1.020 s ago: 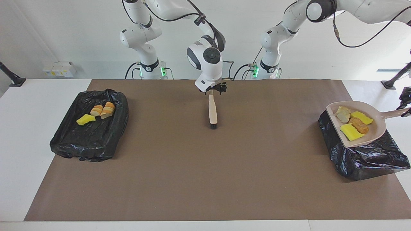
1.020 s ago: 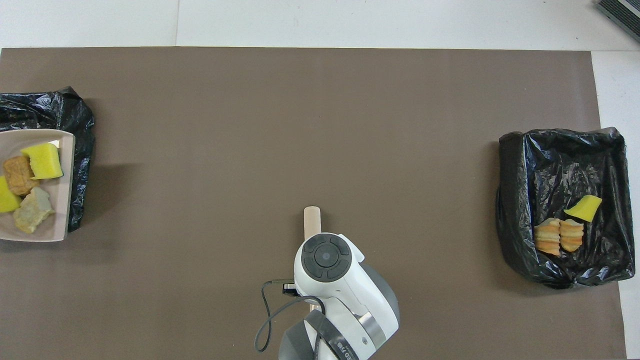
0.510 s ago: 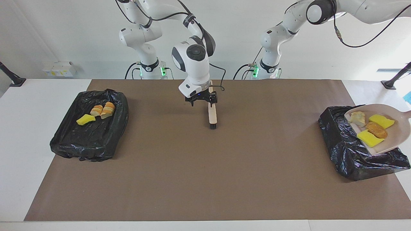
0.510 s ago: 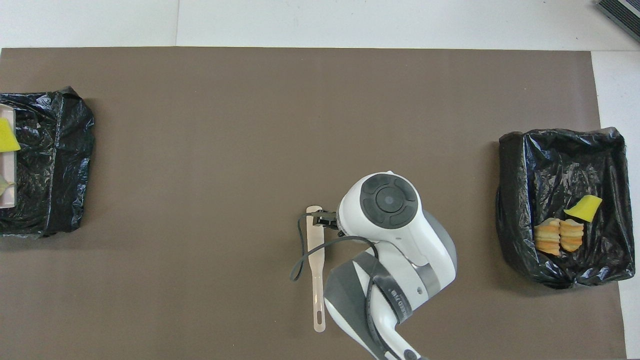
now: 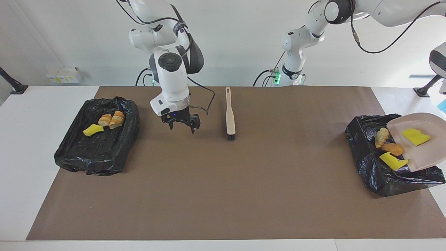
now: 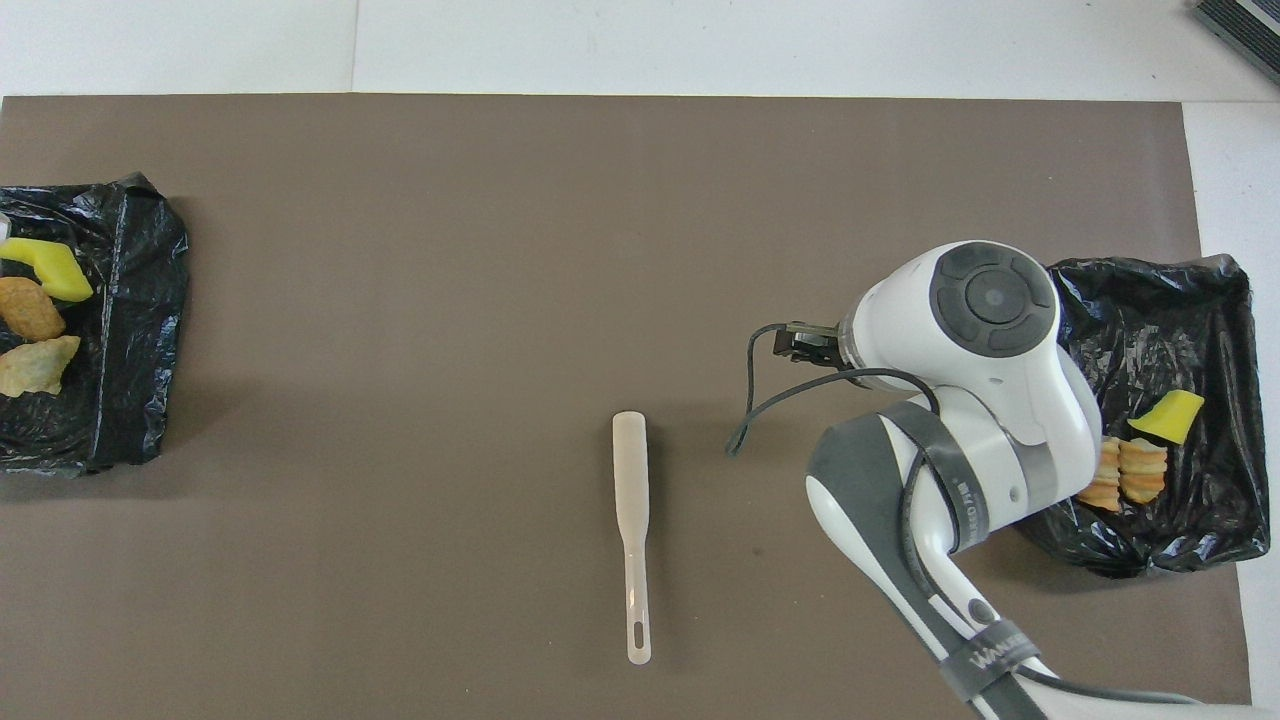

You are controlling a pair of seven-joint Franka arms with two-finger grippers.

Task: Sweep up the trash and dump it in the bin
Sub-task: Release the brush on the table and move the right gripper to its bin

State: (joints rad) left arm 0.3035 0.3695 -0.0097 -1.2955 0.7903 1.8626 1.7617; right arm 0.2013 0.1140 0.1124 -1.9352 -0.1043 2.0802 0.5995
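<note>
The beige dustpan (image 5: 423, 153) hangs tilted over the black-lined bin (image 5: 369, 170) at the left arm's end of the table. Its handle and my left gripper run out of view. One yellow wedge (image 5: 415, 136) of trash still lies on the pan. Two tan-brown chunks (image 5: 381, 137) and another yellow wedge (image 5: 393, 161) lie at the pan's lip in the bin (image 6: 130, 330). The brush (image 5: 230, 115) lies flat on the mat (image 6: 632, 520), touched by nothing. My right gripper (image 5: 182, 127) hangs open and empty over the mat, between the brush and the other bin.
A second black-lined bin (image 5: 97, 153) at the right arm's end holds a yellow wedge (image 5: 92, 130) and two bread pieces (image 5: 112, 119). In the overhead view the right arm's wrist (image 6: 990, 330) covers part of that bin (image 6: 1200, 300). Brown mat (image 5: 223, 195) covers the table.
My right gripper let go of the brush and swung toward the bin at its own end. The dustpan tipped further, and three pieces slid off its lip into the bin.
</note>
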